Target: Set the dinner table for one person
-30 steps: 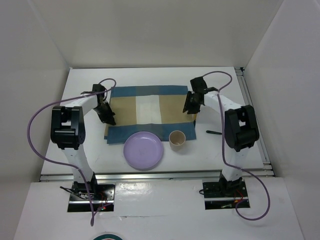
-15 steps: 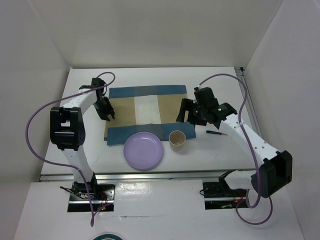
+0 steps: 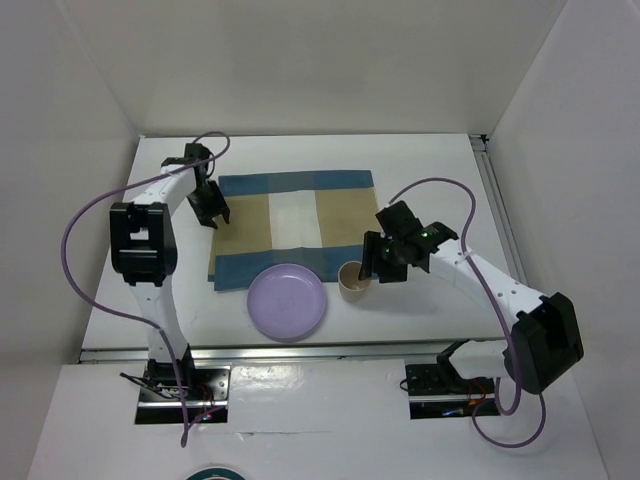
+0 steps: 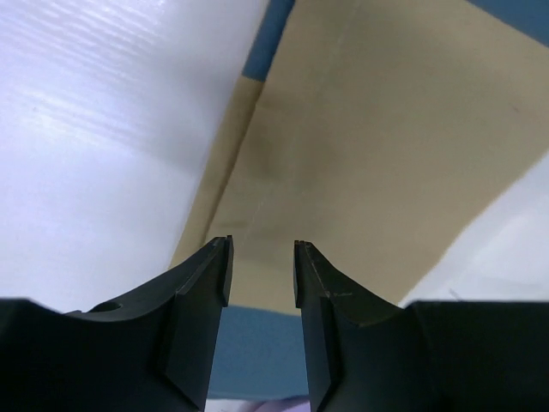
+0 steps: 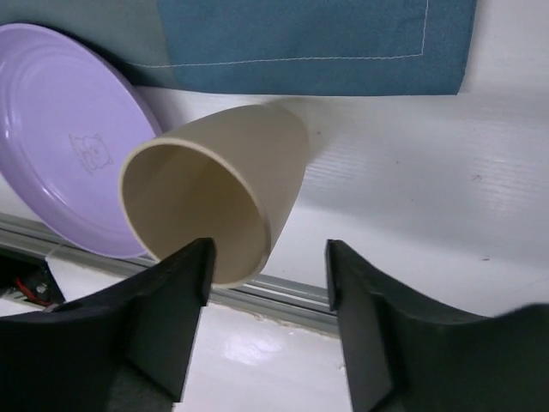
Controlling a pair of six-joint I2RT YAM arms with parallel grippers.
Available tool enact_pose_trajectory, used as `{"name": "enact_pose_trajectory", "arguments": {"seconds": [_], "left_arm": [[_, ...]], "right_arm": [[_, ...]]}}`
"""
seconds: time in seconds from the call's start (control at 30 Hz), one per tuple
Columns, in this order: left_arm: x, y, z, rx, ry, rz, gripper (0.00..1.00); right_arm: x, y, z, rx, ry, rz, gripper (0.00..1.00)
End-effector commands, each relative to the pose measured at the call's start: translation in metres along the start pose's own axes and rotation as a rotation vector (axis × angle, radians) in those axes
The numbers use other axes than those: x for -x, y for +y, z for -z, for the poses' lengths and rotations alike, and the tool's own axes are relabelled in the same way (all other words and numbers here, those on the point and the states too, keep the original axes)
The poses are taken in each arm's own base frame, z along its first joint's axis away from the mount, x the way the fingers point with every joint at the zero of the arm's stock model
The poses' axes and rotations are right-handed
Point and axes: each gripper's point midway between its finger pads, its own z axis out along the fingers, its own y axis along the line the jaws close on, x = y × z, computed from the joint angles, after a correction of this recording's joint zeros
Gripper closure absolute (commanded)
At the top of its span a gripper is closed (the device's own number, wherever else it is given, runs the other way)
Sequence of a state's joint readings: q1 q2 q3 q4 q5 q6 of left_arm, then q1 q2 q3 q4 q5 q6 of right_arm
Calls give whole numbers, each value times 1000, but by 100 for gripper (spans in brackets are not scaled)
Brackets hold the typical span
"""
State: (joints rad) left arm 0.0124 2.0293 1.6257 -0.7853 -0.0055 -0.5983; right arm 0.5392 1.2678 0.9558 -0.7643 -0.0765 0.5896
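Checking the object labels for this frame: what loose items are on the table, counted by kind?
Placemat: 1
Plate: 1
Cup: 1
Pen: 1
Total: 4

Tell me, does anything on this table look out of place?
The purple plate sits mostly off the checked placemat, overlapping only its near edge, and the tan cup stands off it on the bare table. Nothing is spilled.
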Motion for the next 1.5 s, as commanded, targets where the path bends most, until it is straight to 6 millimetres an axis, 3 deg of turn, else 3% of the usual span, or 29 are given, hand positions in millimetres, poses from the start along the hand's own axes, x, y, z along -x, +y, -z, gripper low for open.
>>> {"name": "enact_pose_trajectory", "arguments": {"seconds": [0.0, 0.17, 0.23, 0.27, 0.33, 0.4, 0.43, 0.57, 0.63, 0.67, 0.7, 0.73, 0.8, 0.83, 0.87, 0.9, 0.93, 0.97, 1.0, 1.03, 1.1, 1.13, 1.23, 1.33, 1.37, 1.43, 1.47], "left_arm": [[2, 6, -20, 32, 36, -12, 50], [1, 0, -47, 20, 87, -19, 51], [0, -3, -52, 6, 103, -17, 53], [0, -6, -53, -12, 109, -29, 53], [-6, -11, -57, -23, 128, -48, 54], [-7, -18, -59, -39, 128, -68, 54], [-6, -21, -61, -49, 130, -68, 55], [-7, -33, -61, -66, 129, -89, 55], [-7, -39, -59, -75, 121, -109, 55], [-3, -41, -57, -81, 110, -110, 55], [-3, -41, -55, -79, 114, -110, 55], [-4, -45, -53, -81, 116, -119, 55], [-4, -40, -50, -45, 116, -119, 55], [4, -42, -35, -49, 82, -121, 51], [9, -42, -28, -44, 56, -113, 49], [13, -38, -20, -19, 35, -114, 48], [18, -39, -1, -22, 0, -114, 37], [24, -39, 10, -20, -31, -114, 34], [23, -35, 18, -8, -42, -114, 31], [26, -38, 40, -31, -82, -114, 26], [18, -32, 54, -36, -90, -114, 21], [12, -32, 62, -51, -88, -104, 20], [-29, -31, 88, -135, -72, -121, 20], [-65, -33, 95, -167, -41, -139, 19], [-85, -29, 89, -174, 4, -150, 19], [-108, -30, 100, -198, 11, -164, 19], [-128, -24, 93, -193, 52, -162, 17]], "right_arm": [[4, 5, -12, 7, -5, -13, 37], [9, 4, -16, -11, -16, -13, 67], [16, 7, -11, -11, -34, -12, 78], [19, 4, -11, -36, -41, -13, 90], [32, 3, 0, -74, -78, -13, 98], [43, 5, 11, -90, -113, -13, 100], [58, 10, 23, -96, -160, -4, 100], [101, 18, 41, -111, -240, 10, 100], [121, 8, 35, -153, -247, 5, 100], [143, 14, 42, -137, -292, 8, 100], [157, 7, 41, -152, -304, -8, 100], [168, 4, 27, -168, -292, -21, 100], [203, 6, 31, -166, -341, -34, 100], [216, -6, 13, -193, -326, -60, 100], [239, -2, 18, -180, -367, -71, 100], [249, -10, 15, -196, -366, -81, 100], [251, -14, -8, -217, -325, -82, 100], [272, -13, -2, -217, -371, -93, 100], [277, -19, -6, -237, -365, -93, 100], [287, -19, -17, -248, -366, -94, 100], [296, -27, -27, -277, -364, -104, 100], [294, -31, -43, -293, -331, -104, 100], [303, -36, -59, -295, -320, -104, 100], [302, -49, -78, -304, -285, -120, 100], [301, -51, -82, -308, -276, -121, 100], [300, -48, -87, -290, -263, -120, 100], [301, -54, -93, -296, -261, -128, 100]]}}
